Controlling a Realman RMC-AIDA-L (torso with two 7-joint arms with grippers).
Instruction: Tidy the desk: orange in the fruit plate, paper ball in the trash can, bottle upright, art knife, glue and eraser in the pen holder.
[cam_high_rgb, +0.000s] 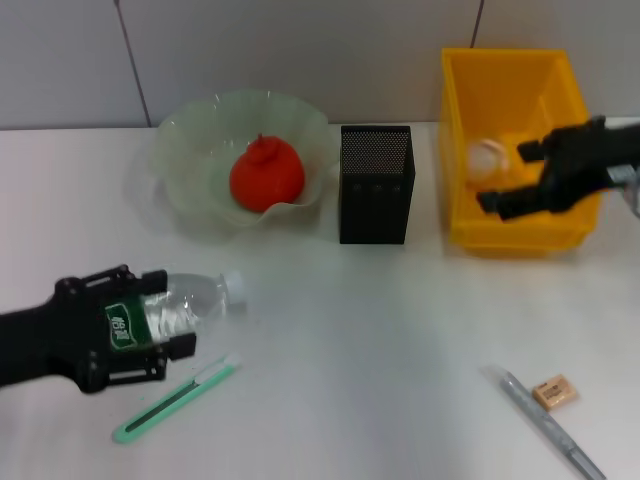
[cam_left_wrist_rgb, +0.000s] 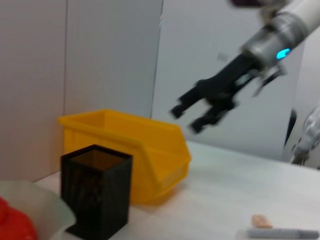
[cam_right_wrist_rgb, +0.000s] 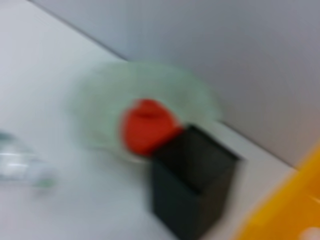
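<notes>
Left gripper (cam_high_rgb: 150, 325): closed around the bottle (cam_high_rgb: 185, 305), which lies on its side on the table (cam_high_rgb: 380, 340), cap toward the pen holder.
Art knife (cam_high_rgb: 175, 400): flat on the table, just in front of the left gripper.
Eraser (cam_high_rgb: 554, 392): near the front right, beside a grey pen (cam_high_rgb: 545, 425).
Pen holder (cam_high_rgb: 376, 184): upright, between plate and bin.
Orange (cam_high_rgb: 267, 174): inside the fruit plate (cam_high_rgb: 190, 150).
Right gripper (cam_high_rgb: 515, 180): fingers spread open, hanging over the trash can (cam_high_rgb: 510, 90).
Paper ball (cam_high_rgb: 488, 158): inside the trash can.
</notes>
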